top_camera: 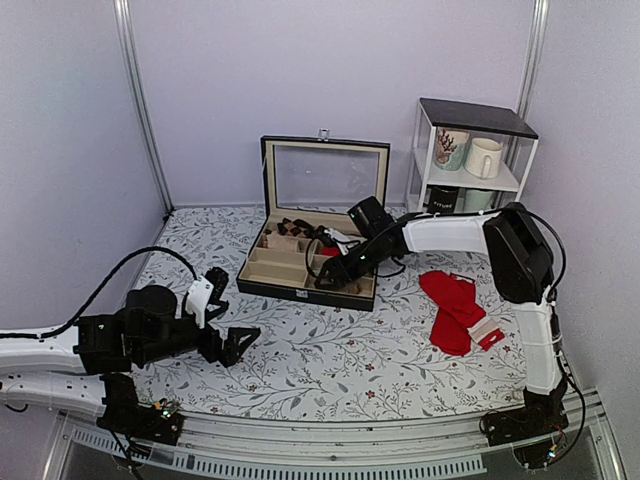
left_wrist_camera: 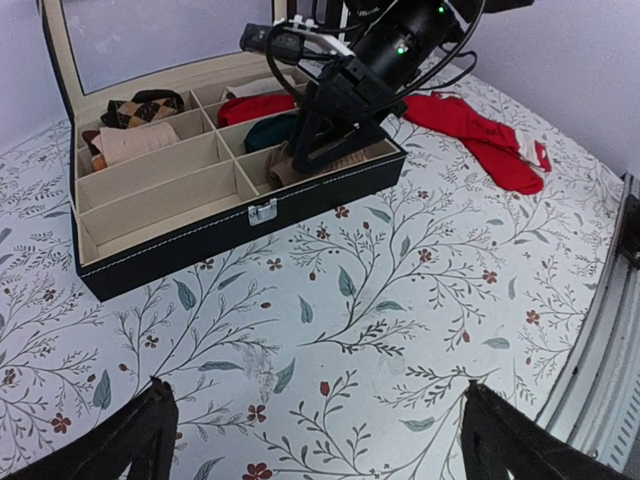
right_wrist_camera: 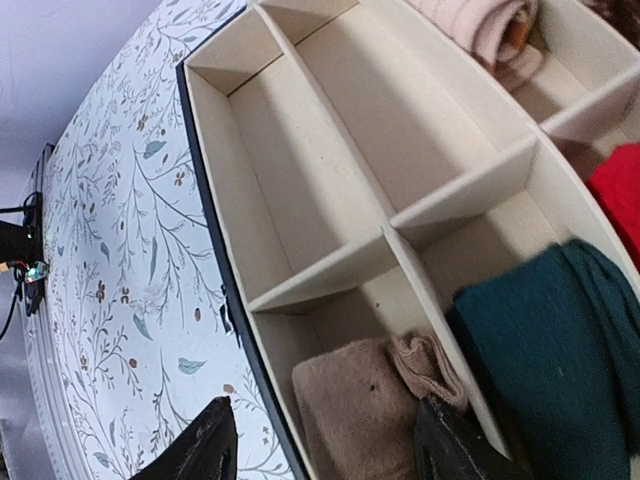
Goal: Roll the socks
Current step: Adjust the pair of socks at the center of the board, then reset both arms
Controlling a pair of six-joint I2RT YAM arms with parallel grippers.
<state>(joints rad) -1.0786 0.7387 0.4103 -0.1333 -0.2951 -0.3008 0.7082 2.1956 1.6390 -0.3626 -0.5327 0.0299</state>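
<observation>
The tan socks are a small roll lying in the front right compartment of the black box. The roll also shows in the left wrist view. My right gripper is open just above that compartment; one finger hangs inside the box's front wall and the other is at the roll's far edge. It hides part of the roll in the top view, where it is over the box's right front corner. My left gripper is open and empty above the bare tablecloth.
The box stands open at mid-table, lid up. It holds a red roll, a teal roll, a pink roll and a patterned roll. Red socks with a white tag lie to the right. A shelf with mugs stands at back right.
</observation>
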